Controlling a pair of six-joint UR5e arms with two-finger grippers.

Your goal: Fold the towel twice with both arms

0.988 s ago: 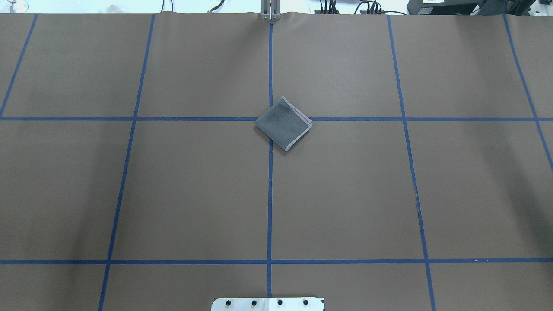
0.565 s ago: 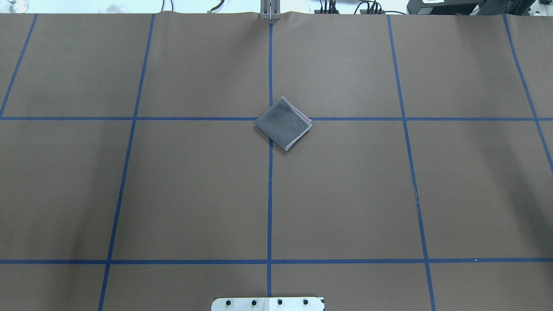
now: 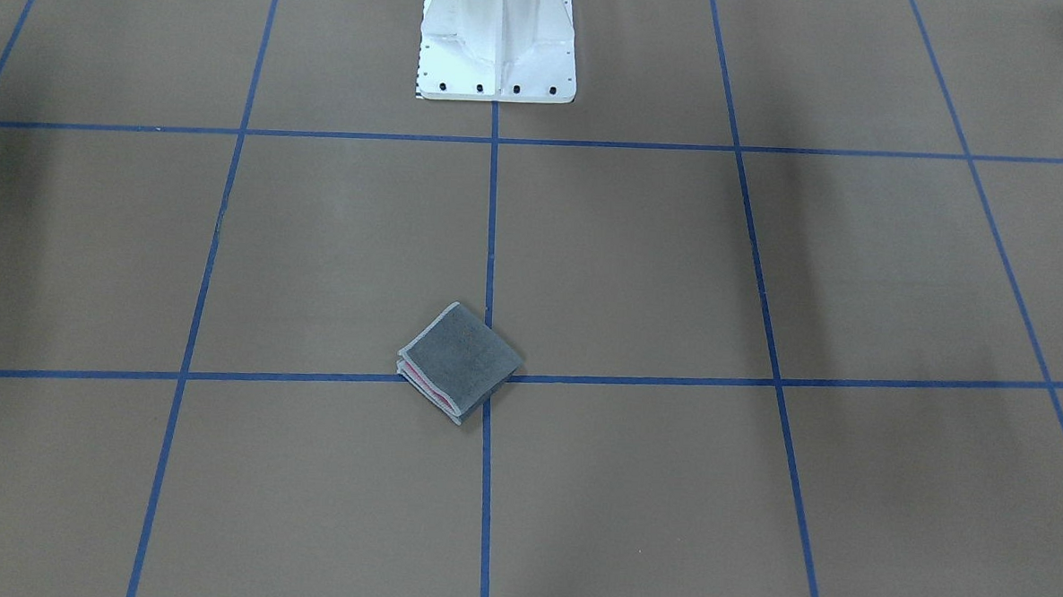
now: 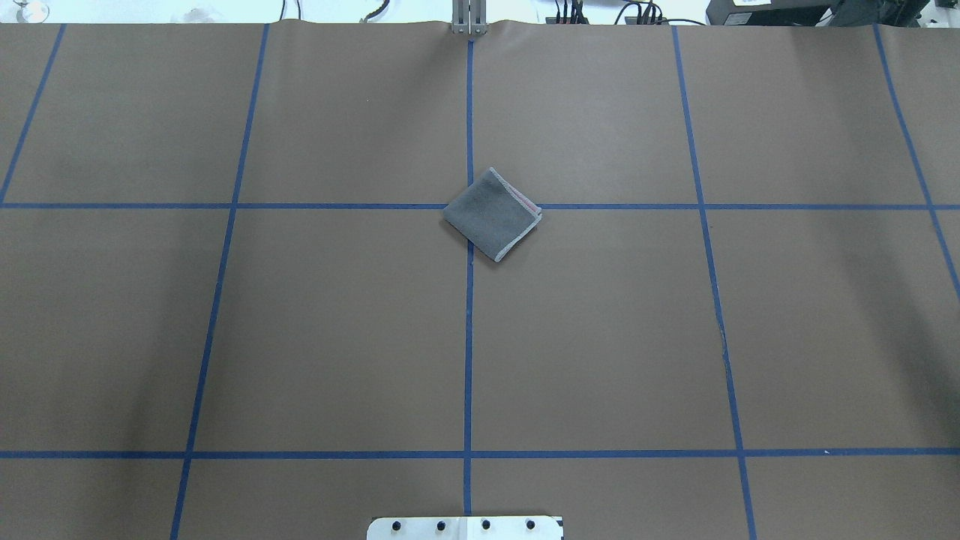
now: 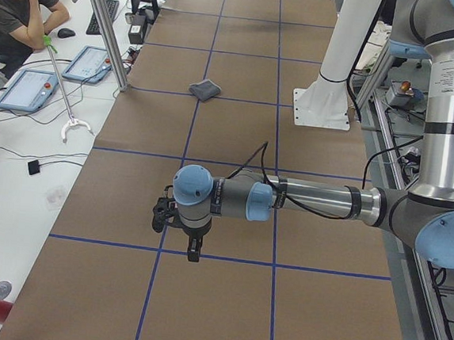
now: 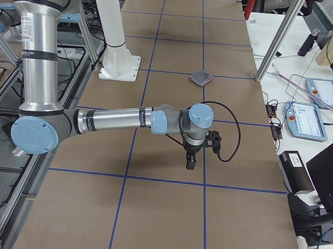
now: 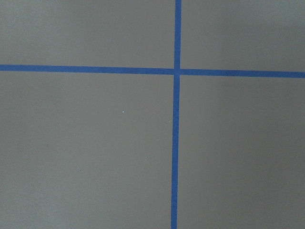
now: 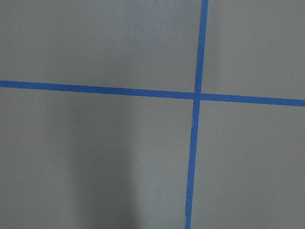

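Overhead exterior showed the towel (image 4: 491, 214) lying alone on the table (image 4: 600, 337), turned like a diamond over a crossing of the blue tape (image 4: 469, 360) on the centre line, well away from the base (image 4: 465, 528). It was a small thick square, dark grey side up, with a light hem along two edges. The front-facing view showed stacked layers and a strip of pink at its open edge. From that stack I judged both folds done, so the step in hand looked like the end of the task, with the arms drawn off.

Neither arm reached into the overhead or front-facing view. In the left side view the left arm (image 5: 312, 200) stretched low over the table, and the left gripper (image 5: 194, 251) pointed down over bare table, well apart from the towel. The right side view showed the right arm (image 6: 117, 120) and right gripper (image 6: 190, 161) posed the same way at the other end. Whether either pincer was spread or closed, I could not tell. The wrist views showed only table and tape, no fingers, and neither pincer was near anything to grip.

The next move, as I judged it, called for no more than leaving the towel be, or pressing the open edge flat if the layers sprang up.

No container showed in any view.
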